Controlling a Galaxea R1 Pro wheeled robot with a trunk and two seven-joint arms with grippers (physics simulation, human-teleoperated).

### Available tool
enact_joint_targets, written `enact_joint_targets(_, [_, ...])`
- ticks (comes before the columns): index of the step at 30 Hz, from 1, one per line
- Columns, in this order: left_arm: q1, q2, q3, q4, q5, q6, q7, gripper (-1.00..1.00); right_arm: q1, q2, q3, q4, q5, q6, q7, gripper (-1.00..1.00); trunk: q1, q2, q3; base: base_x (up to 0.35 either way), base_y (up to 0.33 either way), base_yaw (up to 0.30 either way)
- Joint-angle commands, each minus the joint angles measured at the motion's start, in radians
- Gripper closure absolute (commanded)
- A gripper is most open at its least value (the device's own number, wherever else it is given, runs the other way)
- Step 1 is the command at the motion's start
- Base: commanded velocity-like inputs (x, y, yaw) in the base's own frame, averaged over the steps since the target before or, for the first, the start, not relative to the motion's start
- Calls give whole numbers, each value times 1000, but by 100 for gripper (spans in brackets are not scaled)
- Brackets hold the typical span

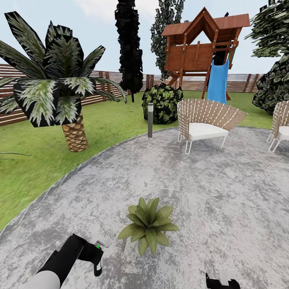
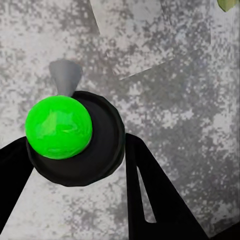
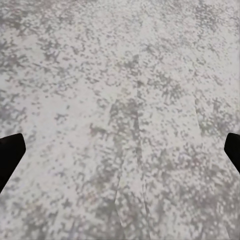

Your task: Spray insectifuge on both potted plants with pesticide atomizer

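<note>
While the left gripper (image 2: 75,165) pinched the pesticide atomizer (image 2: 65,127), one potted plant (image 1: 147,225) waited.
Light, rigid plastic (probably slippery), best gripped round its body; the right gripper (image 3: 120,150) stood spread.

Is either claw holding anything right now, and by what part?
The left claw grips the pesticide atomizer around its head, fingers either side. The right claw is open, holding nothing.

Garden tally, counted from the head view

One potted plant (image 1: 148,227) at 6 o'clock on the patio (image 1: 224,192); one palm (image 1: 60,86) at 10; two woven chairs, one (image 1: 204,122) between 2 and 3 and another (image 1: 281,124) at 3; one bollard lamp (image 1: 150,119) at 12; one wooden playhouse (image 1: 200,46); one blue slide (image 1: 218,82).
</note>
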State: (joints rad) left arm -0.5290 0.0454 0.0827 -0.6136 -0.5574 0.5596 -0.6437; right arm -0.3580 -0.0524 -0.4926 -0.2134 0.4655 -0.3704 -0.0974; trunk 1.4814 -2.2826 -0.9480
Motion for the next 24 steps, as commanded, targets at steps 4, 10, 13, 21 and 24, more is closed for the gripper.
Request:
enact_joint_targets(4, [7, 1, 4, -3, -12, -9, -4, 100, -1, -3, -6, 1, 12, -2, -7, -100, 0, 0, -1, 0, 0, -4])
enact_joint_targets(10, [10, 4, 2, -2, -12, -7, -8, 100, -1, -1, -6, 1, 12, -2, -7, -100, 0, 0, -1, 0, 0, -63])
enact_joint_targets(13, [9, 15, -16, -2, -11, -9, -10, 100, -1, -1, -6, 0, 12, -2, -7, -100, 0, 0, -1, 0, 0, -258])
enact_joint_targets(21, [3, 25, -41, -1, -11, -7, -13, 100, -1, -1, -6, 2, 12, -2, -7, -100, 0, 0, -1, 104, 132, -208])
enact_joint_targets(24, [0, 41, -42, -1, -11, -7, -38, 100, -1, -1, -6, 2, 12, -2, -7, -100, 0, 0, -1, 55, 97, -15])
